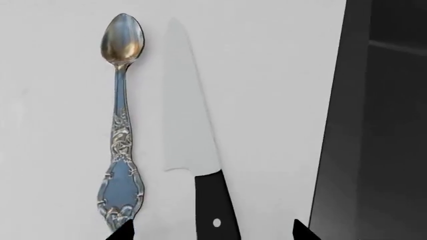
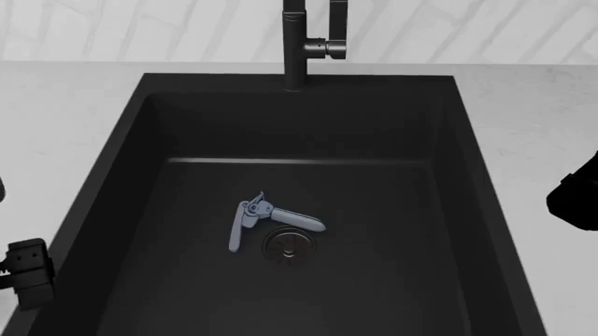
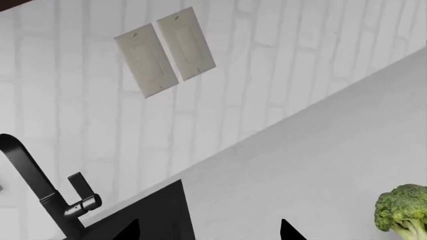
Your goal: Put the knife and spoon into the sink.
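**Op:** Left wrist?

**Me:** Spoon (image 1: 121, 120) and knife (image 1: 193, 145) lie flat on the pale counter (image 1: 267, 100), side by side, not touching. Spoon bowl and knife tip point the same way, away from my left gripper (image 1: 208, 231). Fingertips (image 1: 123, 232) spread wide, released, straddling the knife's black handle; nothing grasped. Sink (image 1: 373, 140) edge just beside the knife.

**Op:** Head?

**Me:** Sink (image 2: 122, 175) fills the frame, faucet (image 2: 299, 42) at the far rim, drain (image 2: 287, 245) on the floor. Blue-grey hinged tool (image 2: 266, 218) lies inside, just beside the drain. No knife or spoon in the basin. Left gripper (image 2: 24, 273) at the near left rim, state unreadable here. A dark bit of the right arm shows at the right edge.

**Op:** Right wrist?

**Me:** Right gripper (image 3: 210, 231) released, empty, fingertips (image 3: 290, 231) apart over the counter (image 3: 320, 160). Faucet (image 3: 40, 190), sink corner (image 3: 153, 215), two wall plates (image 3: 165, 50), broccoli (image 3: 403, 210) on the counter.
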You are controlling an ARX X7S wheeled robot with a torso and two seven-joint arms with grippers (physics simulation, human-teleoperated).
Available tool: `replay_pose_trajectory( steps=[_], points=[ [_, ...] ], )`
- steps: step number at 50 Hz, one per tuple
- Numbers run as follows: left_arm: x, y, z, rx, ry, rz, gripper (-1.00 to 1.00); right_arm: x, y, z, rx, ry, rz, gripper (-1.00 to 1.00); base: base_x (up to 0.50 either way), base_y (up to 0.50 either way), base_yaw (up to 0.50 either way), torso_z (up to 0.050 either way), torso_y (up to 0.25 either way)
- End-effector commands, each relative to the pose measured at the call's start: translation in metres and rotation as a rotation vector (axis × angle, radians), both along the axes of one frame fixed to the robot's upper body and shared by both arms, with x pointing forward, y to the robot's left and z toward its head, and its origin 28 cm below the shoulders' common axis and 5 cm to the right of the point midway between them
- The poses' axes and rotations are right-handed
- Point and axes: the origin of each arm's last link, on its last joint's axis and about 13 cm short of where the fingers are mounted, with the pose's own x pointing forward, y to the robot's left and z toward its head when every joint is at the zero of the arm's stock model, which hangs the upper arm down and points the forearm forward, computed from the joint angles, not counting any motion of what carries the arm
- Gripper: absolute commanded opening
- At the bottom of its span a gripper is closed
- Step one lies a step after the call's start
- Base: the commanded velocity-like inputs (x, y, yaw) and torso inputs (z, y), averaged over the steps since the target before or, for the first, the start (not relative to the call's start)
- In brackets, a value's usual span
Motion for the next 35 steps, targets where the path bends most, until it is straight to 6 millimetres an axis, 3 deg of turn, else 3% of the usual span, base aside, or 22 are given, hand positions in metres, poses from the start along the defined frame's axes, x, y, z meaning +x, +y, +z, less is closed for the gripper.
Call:
replay_pose_trajectory(
  steps=[1, 24, 25, 35],
  points=[
    [-0.006, -0.003, -0.007, -0.039, 0.026, 0.029, 1.0, -0.001, -0.005, -0.006, 0.025, -0.008, -0.018, 1.0, 0.0, 0.0, 0.0, 0.0, 0.0],
    [-0.002, -0.001, -0.034, 0.031, 0.131, 0.054, 1.0, 0.002, -0.005, -0.012, 0.036, -0.001, -0.021, 1.0, 0.0, 0.0, 0.0, -0.001, 0.0],
    [-0.003, 0.0, -0.035, 0.026, 0.129, 0.06, -1.0, 0.002, -0.005, -0.012, 0.038, -0.001, -0.022, 1.0, 0.01, 0.0, 0.0, -0.01, 0.0],
    [-0.003, -0.007, -0.036, 0.067, 0.128, -0.035, -1.0, 0.001, -0.006, -0.011, 0.04, 0.0, -0.028, 1.0, 0.0, 0.0, 0.0, -0.002, 0.0]
  ],
)
